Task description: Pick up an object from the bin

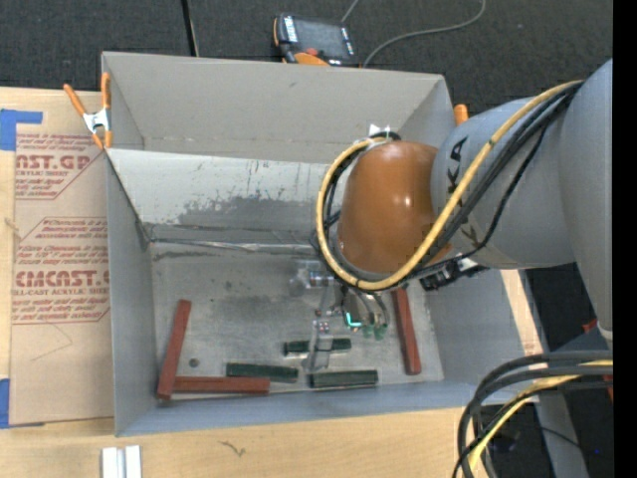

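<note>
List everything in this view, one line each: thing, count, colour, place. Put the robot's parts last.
bin: one, grey metal, middle of the view.
reddish-brown bars: three, on the bin floor; left bar by the left wall, near bar along the near wall, right bar by the right wall.
dark bars: three, dark green to black, mid-floor towards the near wall; left dark bar, middle dark bar, right dark bar.
black box: one, black with orange, outside, beyond the far wall.
arm: one, silver-grey, with an orange cover, coming in from the right.
gripper: one, metal, low over the middle dark bar.
</note>
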Robot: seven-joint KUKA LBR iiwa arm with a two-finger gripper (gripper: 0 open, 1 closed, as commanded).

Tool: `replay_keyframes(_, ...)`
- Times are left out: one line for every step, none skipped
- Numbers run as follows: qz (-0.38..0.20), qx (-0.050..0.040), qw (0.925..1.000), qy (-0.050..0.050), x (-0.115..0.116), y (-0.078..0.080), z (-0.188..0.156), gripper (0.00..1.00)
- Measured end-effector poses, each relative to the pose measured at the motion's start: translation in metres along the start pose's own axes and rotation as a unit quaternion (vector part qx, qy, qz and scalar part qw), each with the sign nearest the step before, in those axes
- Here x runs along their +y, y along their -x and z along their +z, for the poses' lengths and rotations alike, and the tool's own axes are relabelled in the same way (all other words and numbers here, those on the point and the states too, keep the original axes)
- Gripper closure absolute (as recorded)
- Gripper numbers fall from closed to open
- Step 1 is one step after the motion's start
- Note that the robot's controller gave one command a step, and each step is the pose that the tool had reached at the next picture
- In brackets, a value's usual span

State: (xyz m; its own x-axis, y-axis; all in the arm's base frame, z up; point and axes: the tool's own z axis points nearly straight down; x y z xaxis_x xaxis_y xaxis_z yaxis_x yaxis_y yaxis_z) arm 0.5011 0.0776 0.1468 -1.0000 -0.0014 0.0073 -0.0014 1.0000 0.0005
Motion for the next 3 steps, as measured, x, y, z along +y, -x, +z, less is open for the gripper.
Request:
replay_keyframes(0.07,-0.001,0.9976,0.0,-0.03,0.006,0.08,0.0)
replay_keyframes(0.069,-0.0033,0.9976,0.001,-0.029,0.007,0.077,1.0)
replay_keyframes(0.04,-0.0081,0.9992,0.001,-0.004,0.006,-0.068,1.0)
